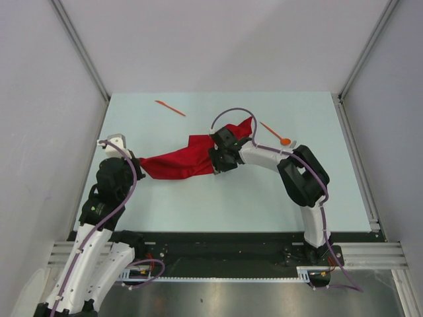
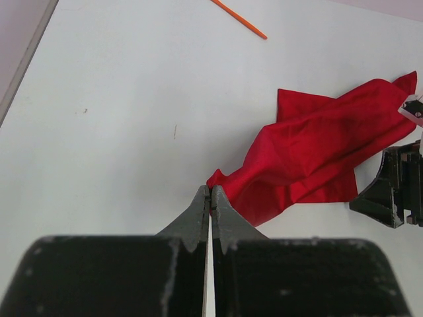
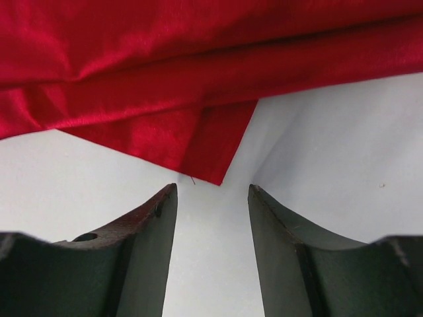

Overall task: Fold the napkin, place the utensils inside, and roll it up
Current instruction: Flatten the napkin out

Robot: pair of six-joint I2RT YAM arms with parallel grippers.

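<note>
Red cloth, the napkin [image 1: 178, 163], lies bunched on the table [image 1: 198, 198] between the two grippers. Its left end meets the left gripper [image 2: 210, 193], and its right part lies beside the right gripper [image 3: 211, 190]. We read its long axis as left to right, angling toward the far side at the right end. The left gripper's fingers are pressed together at the napkin's corner; we cannot tell whether cloth is caught. The right gripper's jaws stand apart, holding nothing, with a napkin corner just ahead of the gap. The orange knife [image 1: 170, 107] lies well apart.
</note>
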